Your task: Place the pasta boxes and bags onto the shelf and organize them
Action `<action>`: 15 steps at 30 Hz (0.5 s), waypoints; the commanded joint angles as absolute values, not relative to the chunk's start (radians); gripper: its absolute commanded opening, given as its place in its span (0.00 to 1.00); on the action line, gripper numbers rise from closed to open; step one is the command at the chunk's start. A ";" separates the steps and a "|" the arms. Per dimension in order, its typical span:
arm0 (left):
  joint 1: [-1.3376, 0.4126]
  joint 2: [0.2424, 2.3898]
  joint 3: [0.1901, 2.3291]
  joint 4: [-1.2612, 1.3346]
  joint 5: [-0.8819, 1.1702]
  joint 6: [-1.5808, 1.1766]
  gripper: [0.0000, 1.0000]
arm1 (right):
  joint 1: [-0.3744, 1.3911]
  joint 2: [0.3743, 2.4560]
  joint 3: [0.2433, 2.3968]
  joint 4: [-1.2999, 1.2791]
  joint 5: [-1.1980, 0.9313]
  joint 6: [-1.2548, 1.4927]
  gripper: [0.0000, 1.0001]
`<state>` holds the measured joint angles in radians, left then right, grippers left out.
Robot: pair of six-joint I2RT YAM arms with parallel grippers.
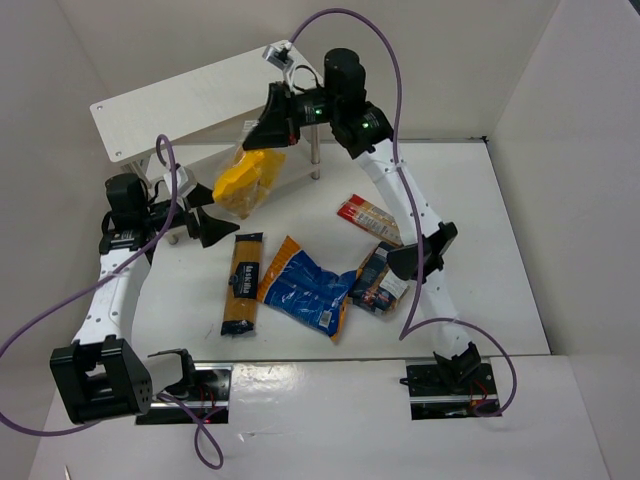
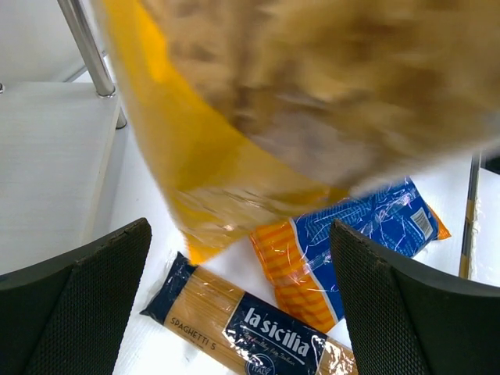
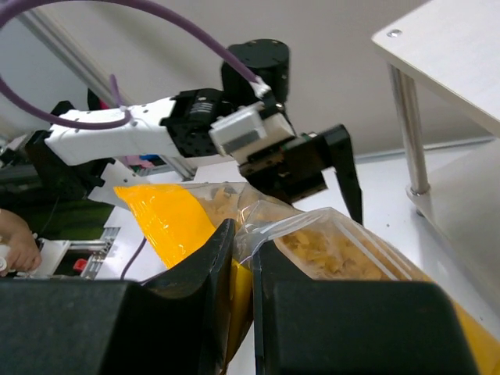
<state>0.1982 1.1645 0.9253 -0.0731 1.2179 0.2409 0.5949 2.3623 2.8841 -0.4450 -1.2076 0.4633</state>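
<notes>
In right tool, yellow bag

we see glossy clear-and-yellow plastic film on the short-pasta bag, shiny creased plastic on the blue crinkly bag, matt white boards and polished metal legs on the shelf, and matt, pebbled black fingers on the left gripper.

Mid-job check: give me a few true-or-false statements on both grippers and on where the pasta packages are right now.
1. The right gripper is shut on the yellow bag. True.
2. The left gripper is shut. False: it is open and holds nothing.
3. The spaghetti packet sits on the shelf. False: it lies on the table beside the blue bag.
4. The red packet lies on the table. True.
</notes>
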 commanded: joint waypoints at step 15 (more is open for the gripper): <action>0.196 1.181 0.911 0.153 1.192 0.017 1.00 | 0.675 2.376 3.031 -0.295 -1.195 0.511 0.00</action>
